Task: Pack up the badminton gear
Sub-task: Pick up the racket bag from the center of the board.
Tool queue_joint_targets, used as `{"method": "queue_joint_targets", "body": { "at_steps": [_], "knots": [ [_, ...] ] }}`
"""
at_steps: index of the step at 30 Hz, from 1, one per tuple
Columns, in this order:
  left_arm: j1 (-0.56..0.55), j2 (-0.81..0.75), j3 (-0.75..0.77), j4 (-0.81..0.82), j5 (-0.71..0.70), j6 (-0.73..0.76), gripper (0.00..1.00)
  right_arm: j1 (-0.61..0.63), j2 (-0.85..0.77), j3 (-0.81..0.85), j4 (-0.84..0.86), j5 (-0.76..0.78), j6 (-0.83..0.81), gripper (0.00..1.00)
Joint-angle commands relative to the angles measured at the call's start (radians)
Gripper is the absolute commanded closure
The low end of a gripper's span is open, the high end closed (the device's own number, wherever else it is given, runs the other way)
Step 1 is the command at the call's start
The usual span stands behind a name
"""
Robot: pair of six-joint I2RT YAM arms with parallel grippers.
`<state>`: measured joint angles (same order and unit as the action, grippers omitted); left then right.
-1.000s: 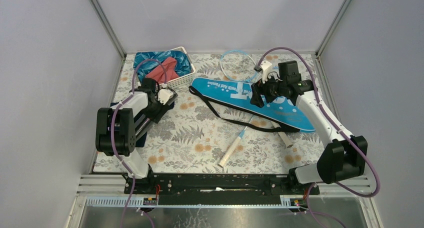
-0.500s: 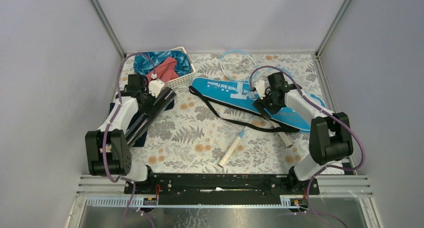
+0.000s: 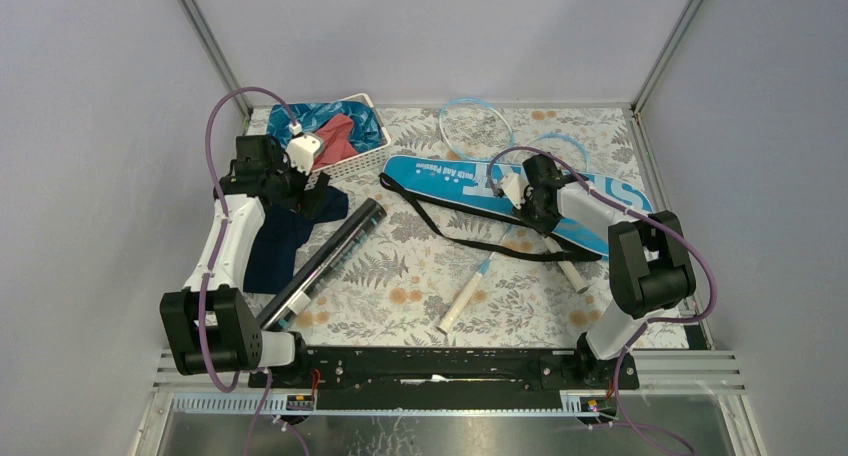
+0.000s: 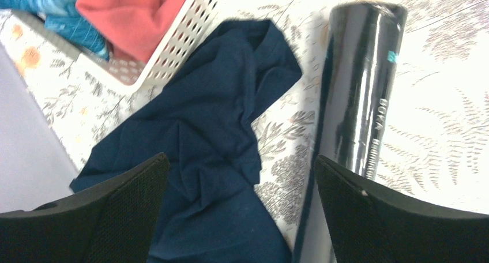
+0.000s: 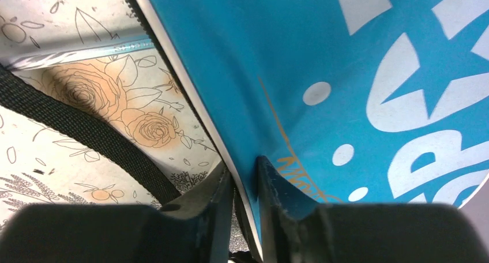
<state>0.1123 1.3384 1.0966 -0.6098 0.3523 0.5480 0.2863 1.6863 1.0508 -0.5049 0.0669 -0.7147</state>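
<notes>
The blue bag (image 3: 455,181) lettered in white lies across the back right of the table. My right gripper (image 3: 528,208) is down on its near edge. In the right wrist view the gripper (image 5: 245,171) is shut on the bag's (image 5: 346,72) white-piped rim. The long black tube (image 3: 330,256) lies loose and diagonal at the left. My left gripper (image 3: 298,181) hovers open beside the tube's far end, over the navy cloth (image 4: 196,130), with the tube (image 4: 360,72) to the right of its fingers. One racket handle (image 3: 460,301) and another (image 3: 572,276) stick out near the bag. A light-blue racket head (image 3: 475,126) shows behind it.
A white basket (image 3: 365,161) with blue and red cloths stands at the back left, close to my left gripper. The bag's black strap (image 3: 450,226) loops over the floral tablecloth mid-table. Grey walls close in the left, back and right sides.
My left arm has swung back toward the basket, and the tube now lies further right, uncovered. My right gripper has dropped to the bag and closed on its edge.
</notes>
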Motion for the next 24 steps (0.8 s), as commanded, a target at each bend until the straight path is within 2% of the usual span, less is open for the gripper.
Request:
{"method": "queue_joint_targets", "body": {
  "at_steps": [1, 6, 11, 17, 24],
  "knots": [
    [0.007, 0.032, 0.054, -0.052, 0.202, -0.044, 0.01, 0.006, -0.022, 0.064, -0.049, -0.023, -0.02, 0.79],
    [-0.009, 0.042, 0.047, -0.084, 0.358, 0.002, 0.05, 0.006, -0.046, 0.104, -0.108, -0.064, -0.01, 0.91],
    [-0.101, 0.023, -0.018, -0.104, 0.351, 0.11, 0.06, 0.007, -0.066, 0.166, -0.163, -0.132, 0.026, 1.0],
    [-0.24, 0.003, -0.087, -0.079, 0.303, 0.151, 0.06, 0.007, -0.099, 0.237, -0.189, -0.152, 0.064, 1.0],
    [-0.282, -0.043, -0.087, 0.067, 0.275, 0.112, 0.08, 0.005, -0.118, 0.327, -0.224, -0.135, 0.058, 1.0]
  ]
}}
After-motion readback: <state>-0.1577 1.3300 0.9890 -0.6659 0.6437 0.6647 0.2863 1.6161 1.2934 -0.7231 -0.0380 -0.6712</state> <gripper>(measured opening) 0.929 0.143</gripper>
